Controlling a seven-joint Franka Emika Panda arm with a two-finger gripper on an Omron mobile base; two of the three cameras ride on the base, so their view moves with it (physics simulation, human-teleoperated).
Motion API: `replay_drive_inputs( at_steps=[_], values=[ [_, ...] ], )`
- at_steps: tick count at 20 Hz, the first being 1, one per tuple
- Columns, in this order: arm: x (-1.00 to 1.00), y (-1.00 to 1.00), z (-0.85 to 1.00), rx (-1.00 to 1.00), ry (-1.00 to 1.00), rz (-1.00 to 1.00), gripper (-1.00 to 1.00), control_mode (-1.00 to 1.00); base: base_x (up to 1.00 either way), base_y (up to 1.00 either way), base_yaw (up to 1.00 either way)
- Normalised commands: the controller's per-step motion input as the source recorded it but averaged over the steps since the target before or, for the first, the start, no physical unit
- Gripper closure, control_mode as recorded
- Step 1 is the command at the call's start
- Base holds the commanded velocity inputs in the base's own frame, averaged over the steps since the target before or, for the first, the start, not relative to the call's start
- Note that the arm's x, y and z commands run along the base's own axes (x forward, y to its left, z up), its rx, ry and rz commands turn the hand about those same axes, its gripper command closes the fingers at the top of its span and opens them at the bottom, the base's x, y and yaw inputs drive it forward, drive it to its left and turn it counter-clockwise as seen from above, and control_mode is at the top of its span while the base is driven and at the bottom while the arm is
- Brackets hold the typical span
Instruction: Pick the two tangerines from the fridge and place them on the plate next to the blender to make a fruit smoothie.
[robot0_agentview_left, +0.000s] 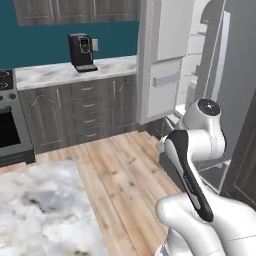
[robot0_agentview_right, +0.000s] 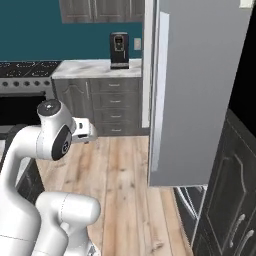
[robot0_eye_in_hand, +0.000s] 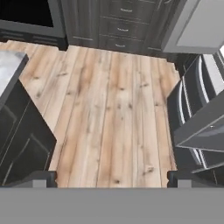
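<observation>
Left base view: fridge (robot0_agentview_left: 170, 60) open, white door shelves visible, interior partly hidden behind arm. Right base view: fridge door (robot0_agentview_right: 195, 90) blocks interior. Hand view: gripper (robot0_eye_in_hand: 112, 177) spread wide, empty, above wood floor (robot0_eye_in_hand: 109, 109); fridge bottom cut off right.

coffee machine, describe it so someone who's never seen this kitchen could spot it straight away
Find the teal back wall and the pale marble counter running below it, between the stove and the open fridge. The coffee machine stands upright on that counter, towards the fridge end. It is a small black boxy appliance, dark against the pale stone and grey wood drawers below.
</observation>
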Motion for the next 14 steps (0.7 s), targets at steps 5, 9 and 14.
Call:
replay_drive_inputs(
  at_steps=[5, 9, 14],
  values=[
    [0.00, 0.00, 0.00, 0.00, 0.00, 0.00, -1.00, 1.00, 1.00, 0.52, 0.00],
    [0.00, 0.00, 0.00, 0.00, 0.00, 0.00, -1.00, 1.00, 1.00, 0.51, -0.09],
    [0.00, 0.00, 0.00, 0.00, 0.00, 0.00, -1.00, 1.00, 1.00, 0.39, -0.17]
  ],
)
